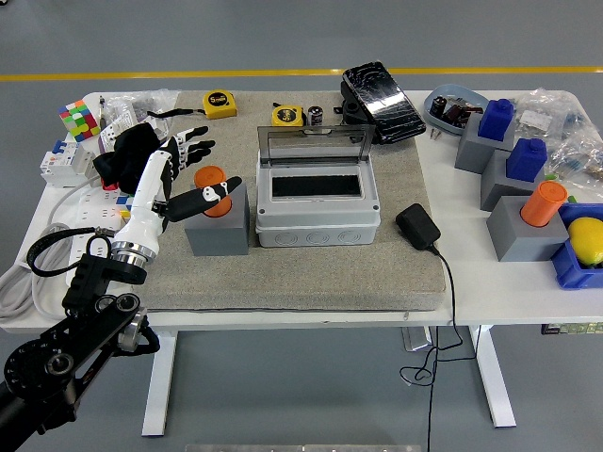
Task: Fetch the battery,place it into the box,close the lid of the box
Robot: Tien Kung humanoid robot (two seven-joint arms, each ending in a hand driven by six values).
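Head view shows my left hand (193, 179) reaching in over the grey mat (311, 273) that covers the middle of the tabletop (471, 292); the fingers (193, 146) are spread and hold nothing; the thumb lies across the front of the orange battery (211, 178), touching or just short of it, which I cannot tell. I judge this to be the approach to a grasp, not yet closed. The battery stands upright in a grey holder block (219, 226), which keeps its upper part exposed for pinching; the block sits just left of the box (317, 202), so the carry should be short. My right arm is out of view.

Containers:
- box: lid (311, 143) raised at the back edge and transparent; the dark interior opening faces up and appears empty.
- grey block at far right (528, 231): holds a second orange cylinder (544, 202).
- two further grey blocks (476, 146): each carries a blue piece (497, 118).
- blue bin (575, 268) at the right edge: holds a yellow object (586, 235).
- grey bowl (450, 97) at the far side: small dark items, too small to identify.

A black adapter (416, 226) lies on the mat right of the box, clear of the transfer path.
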